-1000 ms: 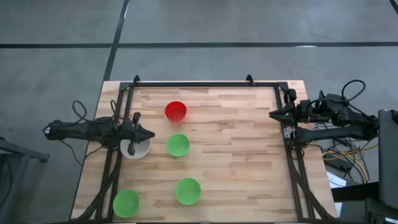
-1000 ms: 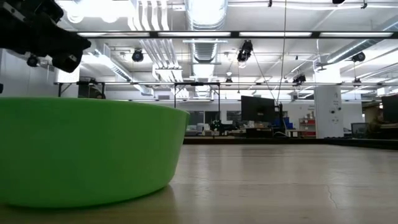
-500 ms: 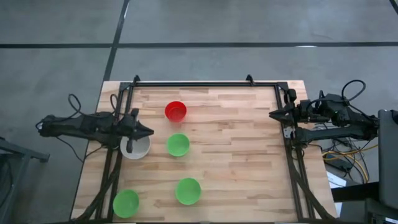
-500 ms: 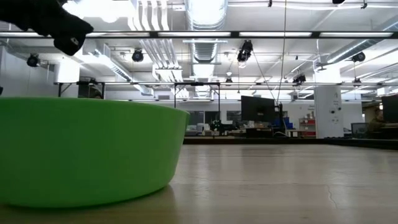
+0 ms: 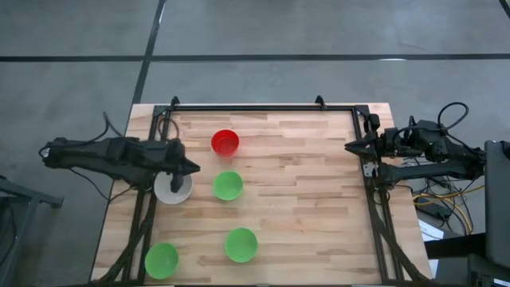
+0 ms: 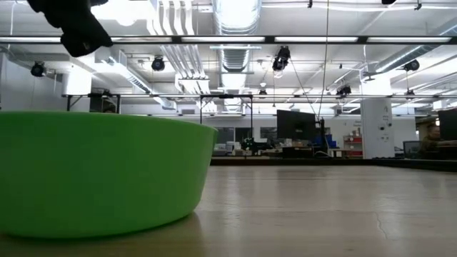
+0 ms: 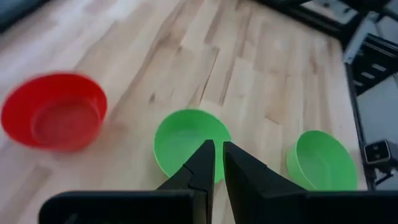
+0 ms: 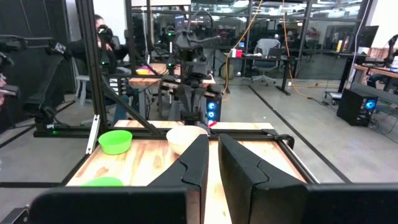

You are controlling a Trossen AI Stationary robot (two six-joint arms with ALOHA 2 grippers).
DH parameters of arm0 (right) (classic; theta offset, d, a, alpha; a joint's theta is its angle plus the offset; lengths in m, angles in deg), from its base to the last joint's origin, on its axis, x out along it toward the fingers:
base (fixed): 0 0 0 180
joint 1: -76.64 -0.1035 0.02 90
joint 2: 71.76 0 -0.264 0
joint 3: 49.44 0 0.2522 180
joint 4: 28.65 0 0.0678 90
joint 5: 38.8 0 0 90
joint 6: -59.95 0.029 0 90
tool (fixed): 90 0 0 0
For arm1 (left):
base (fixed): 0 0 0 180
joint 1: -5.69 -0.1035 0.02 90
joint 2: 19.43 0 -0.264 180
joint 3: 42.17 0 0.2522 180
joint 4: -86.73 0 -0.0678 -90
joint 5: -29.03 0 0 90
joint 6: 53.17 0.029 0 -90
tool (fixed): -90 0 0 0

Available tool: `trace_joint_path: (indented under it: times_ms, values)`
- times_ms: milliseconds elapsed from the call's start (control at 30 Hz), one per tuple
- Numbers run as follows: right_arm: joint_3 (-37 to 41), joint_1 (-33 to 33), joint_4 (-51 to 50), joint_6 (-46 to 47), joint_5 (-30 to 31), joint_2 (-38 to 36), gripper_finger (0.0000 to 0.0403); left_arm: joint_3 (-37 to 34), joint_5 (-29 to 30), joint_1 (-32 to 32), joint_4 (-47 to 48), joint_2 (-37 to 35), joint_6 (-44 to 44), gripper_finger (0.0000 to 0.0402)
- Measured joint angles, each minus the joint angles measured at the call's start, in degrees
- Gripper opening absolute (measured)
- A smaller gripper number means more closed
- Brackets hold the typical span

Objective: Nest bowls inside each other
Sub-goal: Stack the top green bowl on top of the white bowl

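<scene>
Closest to the low camera, a green bowl fills that view's left side, near the middle of the table's near edge; a second green bowl sits to its left, well apart. Further back lies the third green bowl, with the pale grey-white bowl beside it under the left arm, and the red bowl is set farthest back. All five rest separately on the wood, so nothing is nested yet.

The bowls are judged to be light, stiff, thin-walled plastic, smooth enough to slip. A pinch across the rim, one finger inside and one outside the wall, is judged the surest hold; a grip across the full width would not be possible.

The left gripper is poised above the grey-white bowl's far edge, pointing towards the middle green bowl. In the left wrist view its fingers are drawn nearly together with only a thin slit between them, and nothing is held. The right gripper is parked by the frame at the table's right edge, its fingers likewise close together and empty
</scene>
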State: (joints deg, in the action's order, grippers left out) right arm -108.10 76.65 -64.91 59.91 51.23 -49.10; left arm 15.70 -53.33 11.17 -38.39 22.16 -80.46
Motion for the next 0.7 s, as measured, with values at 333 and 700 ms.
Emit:
trace_joint_path:
  times_ms: [333,700]
  values:
    - [0.0,0.0,0.0,0.0,0.0,0.0,0.0034,1.3,0.3,-0.5,2.8,5.4,-25.3,0.0037]
    - [0.0,0.0,0.0,0.0,0.0,0.0,0.0034,3.4,0.3,-0.5,4.5,3.7,-31.4,0.0037]
